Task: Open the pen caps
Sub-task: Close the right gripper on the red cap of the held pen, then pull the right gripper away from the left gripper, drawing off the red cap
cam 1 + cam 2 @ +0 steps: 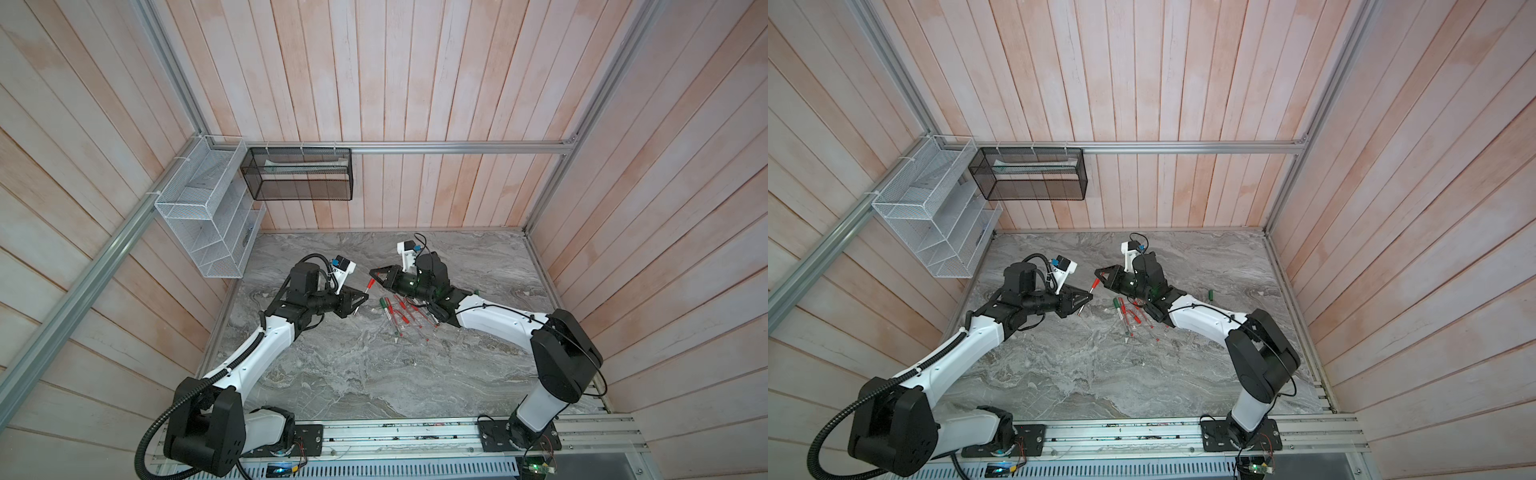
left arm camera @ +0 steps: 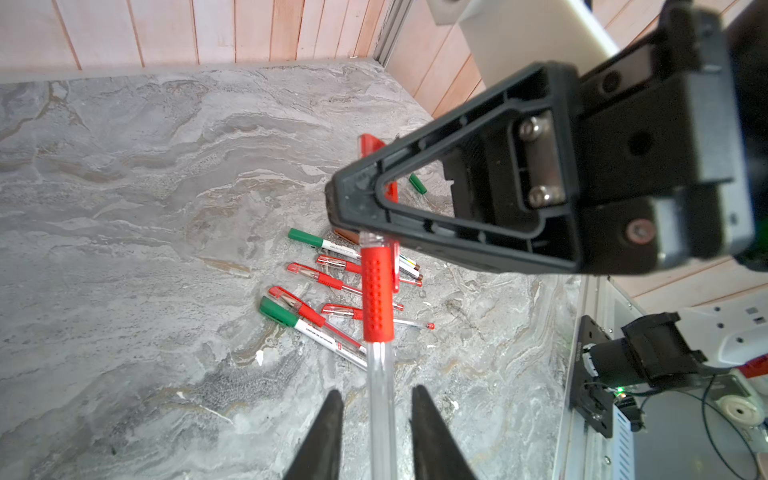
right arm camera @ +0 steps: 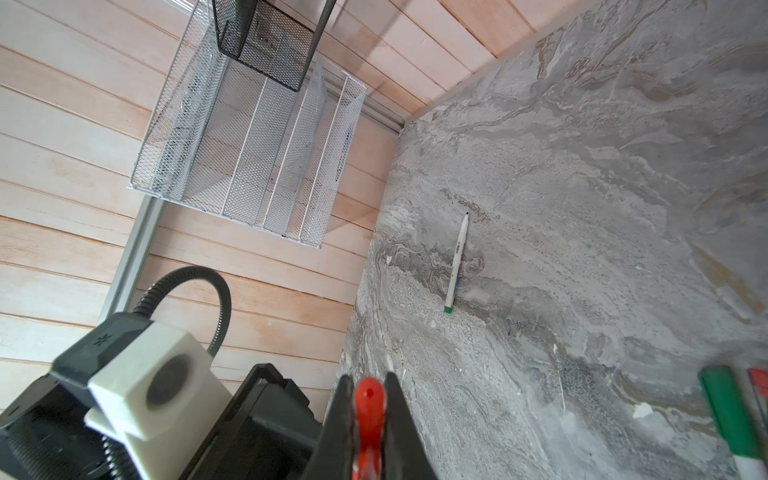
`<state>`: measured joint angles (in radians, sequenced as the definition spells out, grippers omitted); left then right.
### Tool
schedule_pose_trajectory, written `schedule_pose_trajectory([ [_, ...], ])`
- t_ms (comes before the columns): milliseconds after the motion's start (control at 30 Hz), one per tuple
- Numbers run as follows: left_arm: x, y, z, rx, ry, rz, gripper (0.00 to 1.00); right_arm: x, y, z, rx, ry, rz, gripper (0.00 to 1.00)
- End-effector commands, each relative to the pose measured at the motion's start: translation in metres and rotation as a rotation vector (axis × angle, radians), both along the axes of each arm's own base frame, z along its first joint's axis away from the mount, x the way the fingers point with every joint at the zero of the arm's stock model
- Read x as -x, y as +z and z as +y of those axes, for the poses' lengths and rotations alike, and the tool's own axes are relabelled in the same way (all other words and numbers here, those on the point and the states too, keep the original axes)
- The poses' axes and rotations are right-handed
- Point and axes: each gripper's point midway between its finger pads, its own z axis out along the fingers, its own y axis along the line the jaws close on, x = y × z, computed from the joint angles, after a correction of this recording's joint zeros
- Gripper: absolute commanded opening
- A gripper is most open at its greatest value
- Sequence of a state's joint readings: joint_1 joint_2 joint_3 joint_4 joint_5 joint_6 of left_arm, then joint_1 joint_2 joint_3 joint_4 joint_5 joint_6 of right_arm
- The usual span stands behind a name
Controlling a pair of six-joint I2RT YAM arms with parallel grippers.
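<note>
Your right gripper [image 3: 369,376] is clamped shut on the red pen cap [image 3: 369,401], and the cap's rounded end pokes out between the fingertips. Straight out from that grip, a red gel pen [image 2: 377,291] with a dimpled red sleeve and a clear barrel runs to your left gripper [image 2: 376,390]. Its fingers [image 2: 332,428] stand apart on either side of the barrel, with a sliver of table showing on each side, so it grips nothing. In both top views the two grippers meet almost tip to tip above the marble table [image 1: 374,374], and the pen bridges them. I can't tell whether the cap sits fully on the pen, because the right gripper's frame hides the joint. Below and just ahead of the left fingertips lies a heap of capped pens [image 2: 328,299], some red and some green. A loose green cap [image 2: 417,183] lies beyond the heap, behind the right arm's white forearm. Well ahead of the right fingertips, a white pen [image 3: 457,262] with a green end lies alone.
</note>
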<state>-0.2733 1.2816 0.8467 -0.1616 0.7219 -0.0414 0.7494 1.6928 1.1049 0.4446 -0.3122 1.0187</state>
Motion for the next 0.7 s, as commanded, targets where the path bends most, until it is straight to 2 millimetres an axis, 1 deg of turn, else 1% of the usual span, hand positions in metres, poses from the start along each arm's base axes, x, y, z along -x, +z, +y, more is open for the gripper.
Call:
schedule_pose_trajectory([
  [0, -0.006, 0.0, 0.001, -0.013, 0.008, -0.021, 0.34, 0.003, 0.011, 0.005, -0.005, 0.022, -0.04, 0.0],
  [100, -0.006, 0.0, 0.0, -0.006, 0.003, -0.01, 0.34, 0.003, 0.011, 0.008, -0.001, 0.039, -0.037, 0.0],
  [233, -0.007, -0.002, 0.001, -0.013, 0.012, -0.008, 0.16, 0.003, 0.015, 0.009, -0.005, 0.042, -0.052, 0.0],
  [267, -0.006, -0.004, 0.0, -0.011, 0.005, -0.008, 0.13, 0.003, 0.015, 0.009, -0.003, 0.043, -0.055, 0.0],
  [367, -0.005, -0.005, 0.001, -0.017, 0.009, 0.004, 0.1, 0.002, 0.018, 0.009, -0.003, 0.045, -0.057, 0.0],
  [400, -0.006, -0.006, 0.001, -0.025, 0.013, 0.005, 0.07, 0.003, 0.02, 0.01, -0.005, 0.046, -0.059, 0.0],
  [433, -0.007, -0.007, 0.002, -0.031, 0.016, 0.003, 0.02, 0.002, 0.023, 0.009, -0.009, 0.044, -0.065, 0.0],
  [500, -0.007, -0.009, 0.002, -0.034, 0.019, -0.002, 0.0, -0.001, 0.027, 0.006, -0.01, 0.043, -0.077, 0.0],
  [533, -0.007, -0.01, 0.002, -0.031, 0.019, 0.004, 0.0, -0.006, 0.03, 0.001, -0.01, 0.032, -0.079, 0.0],
  [600, -0.005, -0.009, 0.001, -0.028, 0.013, 0.011, 0.0, -0.019, 0.038, -0.017, -0.019, -0.008, -0.083, 0.0],
  [667, -0.001, -0.012, 0.002, -0.029, 0.012, 0.028, 0.0, -0.032, 0.057, -0.04, -0.032, -0.066, -0.119, 0.0],
])
